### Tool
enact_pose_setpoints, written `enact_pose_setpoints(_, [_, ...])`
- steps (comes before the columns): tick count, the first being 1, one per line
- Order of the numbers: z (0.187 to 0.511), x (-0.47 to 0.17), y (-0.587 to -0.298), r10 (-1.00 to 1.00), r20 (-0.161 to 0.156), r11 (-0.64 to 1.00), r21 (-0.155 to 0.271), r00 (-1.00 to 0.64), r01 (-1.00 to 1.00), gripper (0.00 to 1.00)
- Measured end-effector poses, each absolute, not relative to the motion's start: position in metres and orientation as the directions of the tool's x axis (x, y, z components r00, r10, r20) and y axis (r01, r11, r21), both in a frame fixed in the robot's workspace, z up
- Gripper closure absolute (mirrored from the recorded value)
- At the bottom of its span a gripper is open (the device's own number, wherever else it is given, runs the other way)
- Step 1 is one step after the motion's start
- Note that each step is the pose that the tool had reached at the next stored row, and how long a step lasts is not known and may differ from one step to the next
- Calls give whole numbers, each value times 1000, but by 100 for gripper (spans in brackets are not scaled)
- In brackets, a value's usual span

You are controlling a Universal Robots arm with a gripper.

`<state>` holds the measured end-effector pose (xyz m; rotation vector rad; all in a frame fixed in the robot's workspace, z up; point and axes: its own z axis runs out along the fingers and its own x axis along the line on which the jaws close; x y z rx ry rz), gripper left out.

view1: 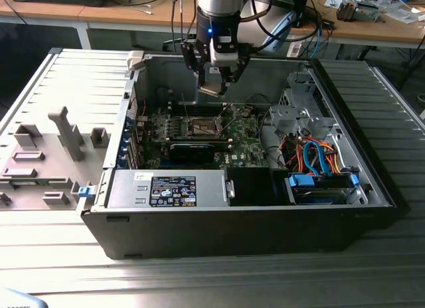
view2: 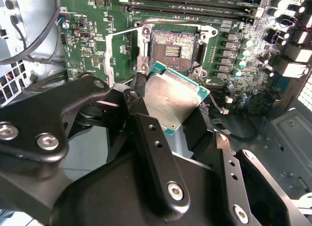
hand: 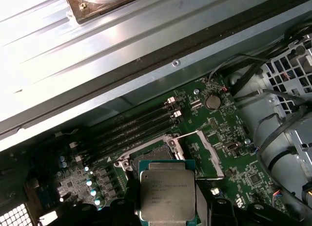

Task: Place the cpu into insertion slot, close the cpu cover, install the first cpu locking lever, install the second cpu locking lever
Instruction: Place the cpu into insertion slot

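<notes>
Cpu [view2: 171, 100], pinched by two opposite edges in the jaws of the gripper [view1: 215, 81], hangs inside the open case [view1: 219, 231], above the green board [view2: 95, 53] and apart from the bare slot [view2: 174, 49] near its far edge, with open air all round it.

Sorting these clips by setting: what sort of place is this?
Probably a robotics lab: an open computer case on a ribbed metal table, a cable-strewn wooden bench behind, and the gripper holding the cpu.
</notes>
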<state>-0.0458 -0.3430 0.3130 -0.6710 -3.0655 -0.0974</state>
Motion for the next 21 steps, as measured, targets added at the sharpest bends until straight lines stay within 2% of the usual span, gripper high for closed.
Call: enact_pose_setpoints(21, [313, -46, -343, 456, 15, 888, 60, -890, 456, 45])
